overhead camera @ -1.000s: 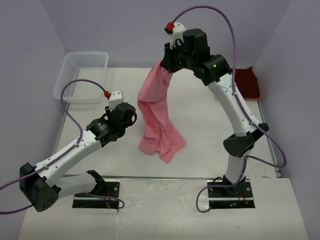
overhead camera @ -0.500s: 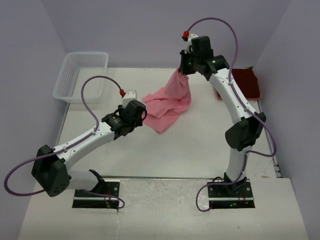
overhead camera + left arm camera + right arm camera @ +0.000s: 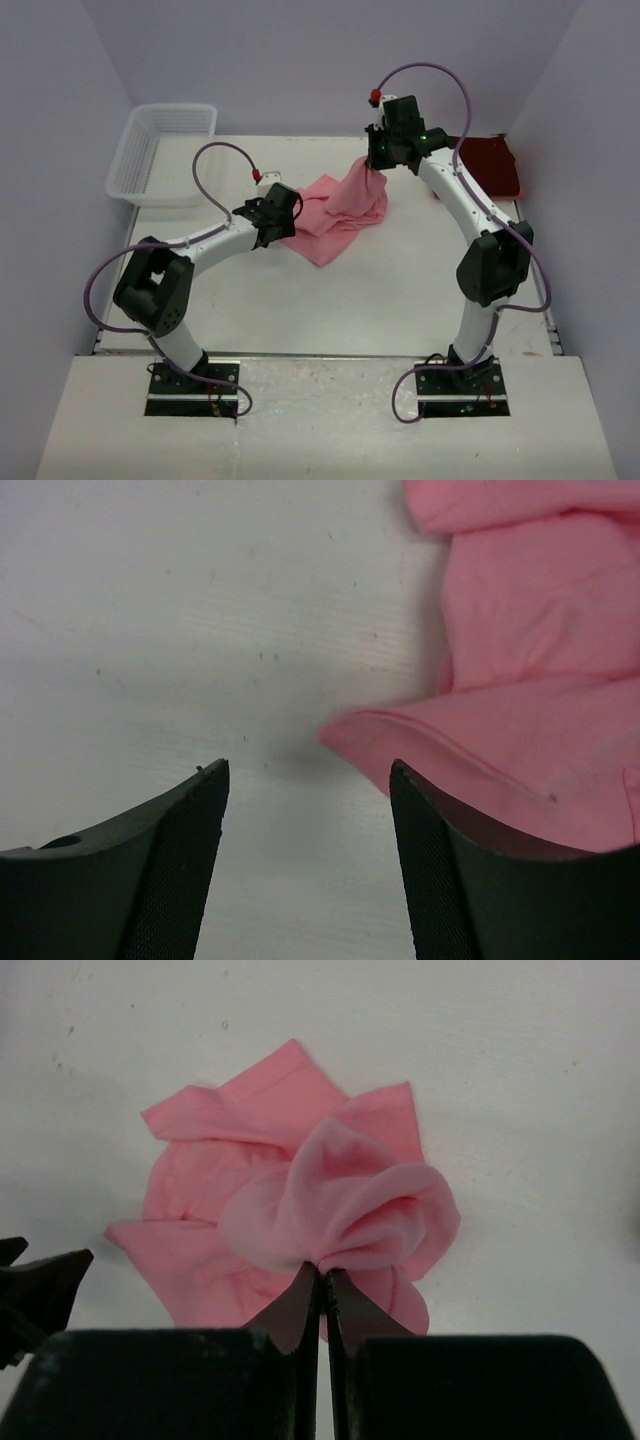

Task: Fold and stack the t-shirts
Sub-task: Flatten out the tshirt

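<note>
Though heaped on itself, counted as one pink shirt, lying on the table a little far of the middle. Most of it spread in crumpled folds; one bunch raised off the surface and pinched in the right gripper, fingers closed tight on the cloth. Second one, the maroon shirt, at the far right edge, well apart from the pink shirt. Two shirts in all.

One basket, white lattice, at the far left corner. Two arms, two grippers.

Left gripper low over the table at the left side of the pink shirt, fingers spread apart with only bare table between them, holding nothing. Hemmed corner of the pink shirt just beside one fingertip, seemingly not touching it.

Hard to make out: sleeves and neck of the pink shirt, lost among the folds. Near edge of that shirt hidden behind the closed fingers in the right wrist view; its right and far parts cut off in the left wrist view. Left fingertips hidden under the wrist body from above. Maroon shirt partly covered by the right arm and cable, shape unclear, perhaps lying flat. Near right part of the basket crossed by the left arm's cable.
</note>
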Controlling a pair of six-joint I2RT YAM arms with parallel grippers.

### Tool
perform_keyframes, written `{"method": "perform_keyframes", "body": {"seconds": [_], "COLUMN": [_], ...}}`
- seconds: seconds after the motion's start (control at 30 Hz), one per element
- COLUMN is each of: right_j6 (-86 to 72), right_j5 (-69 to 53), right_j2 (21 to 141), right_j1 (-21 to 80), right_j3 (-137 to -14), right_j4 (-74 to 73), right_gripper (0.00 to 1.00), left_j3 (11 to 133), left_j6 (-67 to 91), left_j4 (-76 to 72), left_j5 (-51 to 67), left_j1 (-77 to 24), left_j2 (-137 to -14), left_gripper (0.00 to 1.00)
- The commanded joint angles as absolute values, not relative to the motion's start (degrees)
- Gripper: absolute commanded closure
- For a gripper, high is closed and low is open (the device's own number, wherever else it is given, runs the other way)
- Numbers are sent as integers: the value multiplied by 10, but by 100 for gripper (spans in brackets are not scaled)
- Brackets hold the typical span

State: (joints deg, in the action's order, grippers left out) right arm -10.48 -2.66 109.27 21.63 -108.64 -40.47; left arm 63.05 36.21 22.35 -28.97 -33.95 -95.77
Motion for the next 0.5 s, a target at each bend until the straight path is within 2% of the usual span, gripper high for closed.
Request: {"method": "perform_keyframes", "body": {"seconds": [0.0,0.27,0.47], "right_j6": [-110,-114,-117], "right_j5": [-19,-42,-47], "right_j2": [1043,1013,1010], "right_j1": [204,192,191], "right_j3": [-1074,-1057,-1048], "right_j4": [-364,-352,-349], "right_gripper": [100,100,100], "left_j3": [662,664,631], "left_j6": [329,287,280], "left_j4": [142,81,38], "left_j5": [-235,-130,-50], "left_j1": [-301,-255,-240], "left_j2": [-978,-1041,-1036], "left_gripper": [34,42,40]}}
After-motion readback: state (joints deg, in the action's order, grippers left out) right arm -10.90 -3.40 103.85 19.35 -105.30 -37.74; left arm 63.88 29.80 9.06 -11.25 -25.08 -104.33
